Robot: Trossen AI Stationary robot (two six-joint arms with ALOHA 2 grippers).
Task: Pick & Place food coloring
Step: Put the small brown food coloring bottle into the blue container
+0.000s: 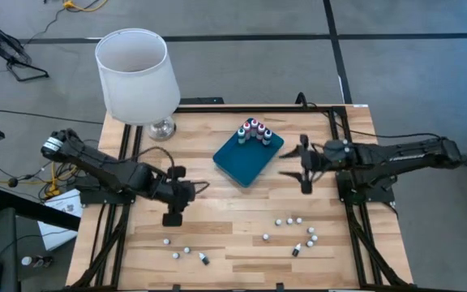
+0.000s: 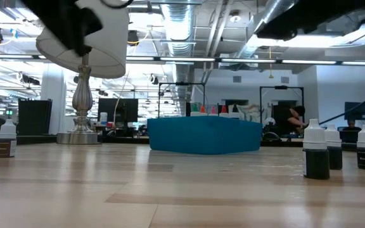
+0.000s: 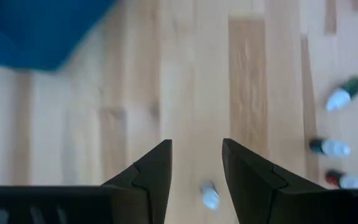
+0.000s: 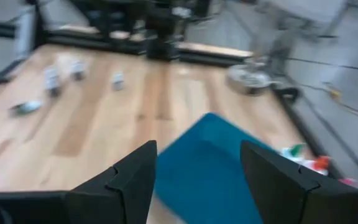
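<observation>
A teal tray [image 1: 248,158] is seen near the middle of the wooden table [image 1: 217,235], turned at an angle. A cluster of food coloring bottles [image 1: 254,131] is stood upright in the tray's far corner; red and green tops are made out there. More small bottles are scattered on the bare table: a loose group on the near right [image 1: 296,232], and a smaller group on the near left [image 1: 185,252]. Some are upright, at least two are lying on their sides.

The left gripper [image 1: 172,217] is held above the table on the left side, between the tray and the near-left bottles. In the left wrist view its fingers [image 3: 148,180] are seen apart, with nothing clamped; one whitish bottle [image 3: 209,195] shows on the wood between them, below the tips. The fingers are not touching it.

The right gripper [image 1: 305,166] is held just beside the tray's right edge. In the right wrist view its fingers [image 4: 129,177] are spread wide and empty, with the tray [image 4: 213,165] seen beyond the gap.

A white-shaded lamp [image 1: 136,77] is stood at the far left corner of the table.
</observation>
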